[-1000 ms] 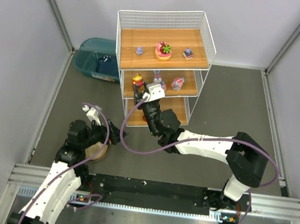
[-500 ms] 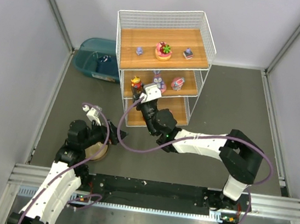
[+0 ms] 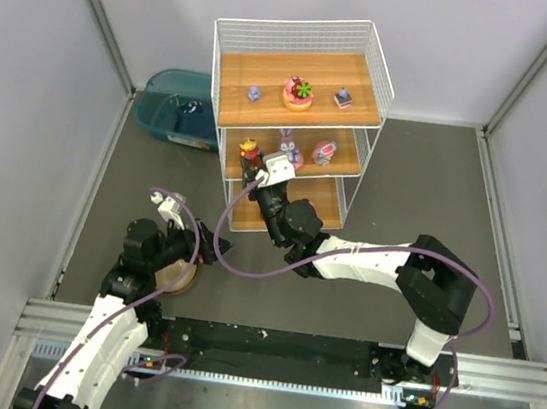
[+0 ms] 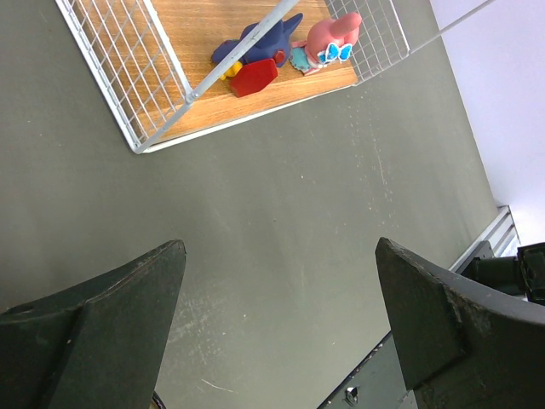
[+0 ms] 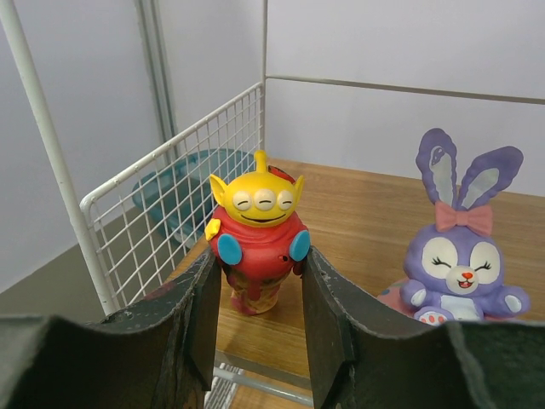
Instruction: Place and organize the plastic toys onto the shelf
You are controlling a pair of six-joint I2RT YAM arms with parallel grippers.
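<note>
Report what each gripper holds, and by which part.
Right gripper: the alien figurine, jaws closed on the sides of its red body. Left gripper: nothing, jaws open.

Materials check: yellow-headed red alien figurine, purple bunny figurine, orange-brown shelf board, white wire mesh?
Yellow-headed red alien figurine: likely moulded plastic, smooth, soft sheen. Purple bunny figurine: same, more matte. Orange-brown shelf board: wood or laminate, grain lines show. White wire mesh: probably coated metal, thin rigid grid.
</note>
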